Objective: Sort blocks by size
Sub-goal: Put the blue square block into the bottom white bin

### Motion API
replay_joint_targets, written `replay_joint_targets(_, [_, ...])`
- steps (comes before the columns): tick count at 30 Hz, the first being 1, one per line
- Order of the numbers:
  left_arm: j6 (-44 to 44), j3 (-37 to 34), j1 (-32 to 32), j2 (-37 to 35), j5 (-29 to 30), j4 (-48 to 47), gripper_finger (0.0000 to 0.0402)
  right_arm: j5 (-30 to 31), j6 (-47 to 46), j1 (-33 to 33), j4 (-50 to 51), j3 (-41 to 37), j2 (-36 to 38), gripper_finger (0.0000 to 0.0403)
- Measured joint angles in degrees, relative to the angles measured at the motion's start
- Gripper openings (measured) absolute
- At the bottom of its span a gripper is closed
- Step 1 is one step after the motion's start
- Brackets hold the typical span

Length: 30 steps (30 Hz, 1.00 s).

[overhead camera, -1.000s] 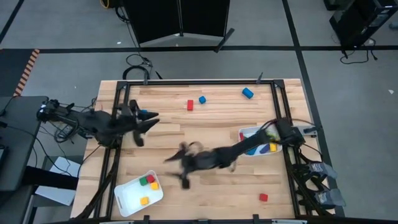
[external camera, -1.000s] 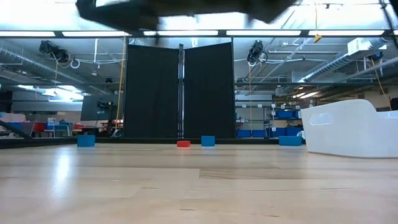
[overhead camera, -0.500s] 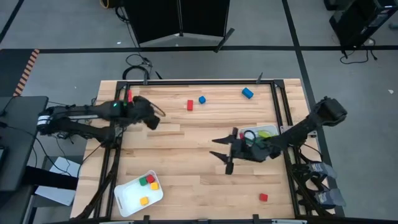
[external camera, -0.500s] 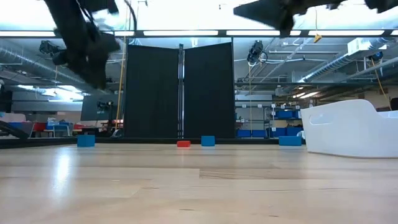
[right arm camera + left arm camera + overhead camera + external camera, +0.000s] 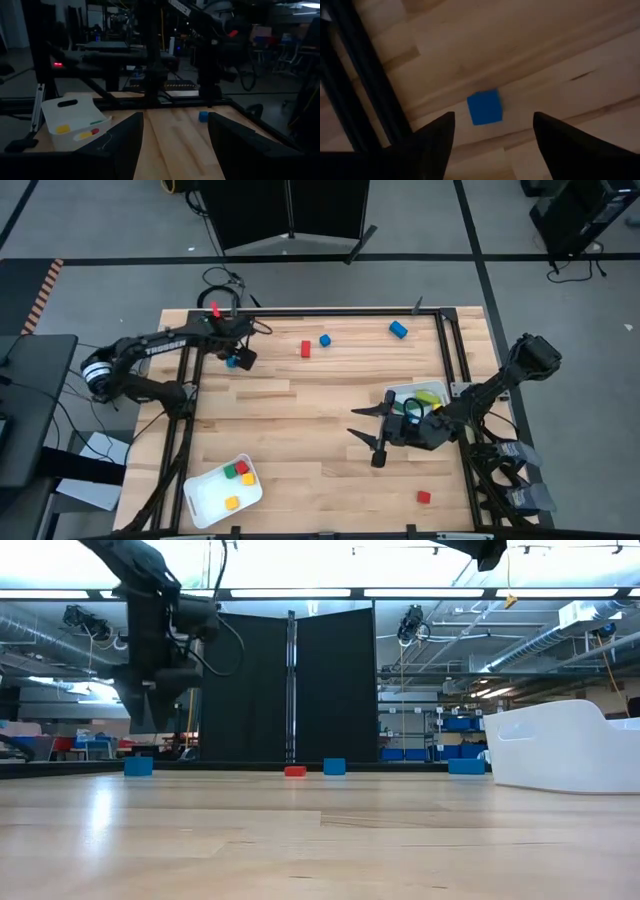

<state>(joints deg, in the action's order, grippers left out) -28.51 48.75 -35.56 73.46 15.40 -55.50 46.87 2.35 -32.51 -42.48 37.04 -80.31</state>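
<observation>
Starting at the left, we see the left gripper (image 5: 236,356) hanging fingers apart, empty, above a small blue block (image 5: 485,107) by the table's (image 5: 300,410) far left edge. Farther right, the right gripper (image 5: 368,436) hovers mid-table, fingers spread, holding nothing.

Pale planked wood table (image 5: 320,395), smooth matt blue block (image 5: 485,107), glossy white plastic tray (image 5: 560,745)

The pale wooden tabletop (image 5: 300,410) carries a white tray (image 5: 205,495) at its near left; another white tray (image 5: 398,393) at right; loose blocks: red (image 5: 306,349), blue (image 5: 325,340), blue (image 5: 398,330) far; red (image 5: 424,497) near right.
</observation>
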Motion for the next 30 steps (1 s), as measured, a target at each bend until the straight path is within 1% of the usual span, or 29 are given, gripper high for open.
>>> replay_joint_targets(6, [1.65,-0.42,-3.17,3.81,-1.73,1.36,0.0295,0.0,0.46,0.0,0.0,0.0,-0.02,0.0232])
replay_joint_targets(10, [2.57,-2.28,-4.18,5.14,-3.91,3.94,0.0295,0.0,0.8,0.0,-0.13,0.0,-0.02,0.0231])
replay_joint_targets(17, [2.75,-6.7,-6.19,6.01,-4.88,7.29,0.0295,0.0,0.86,0.0,-0.13,0.0,-0.04,0.0231])
replay_joint_targets(19, [2.94,-7.95,-6.69,6.03,-4.92,9.63,0.0294,0.0,0.86,0.0,-0.23,0.0,-0.04,0.0231])
replay_joint_targets(25, [3.72,-11.13,-7.58,6.03,-6.15,16.24,0.0272,0.0,0.84,0.0,-0.3,0.0,-0.04,0.0228])
replay_joint_targets(30, [4.17,-12.2,-7.67,6.03,-6.28,17.8,0.0236,0.0,0.83,0.0,-0.33,0.0,-0.04,0.0226])
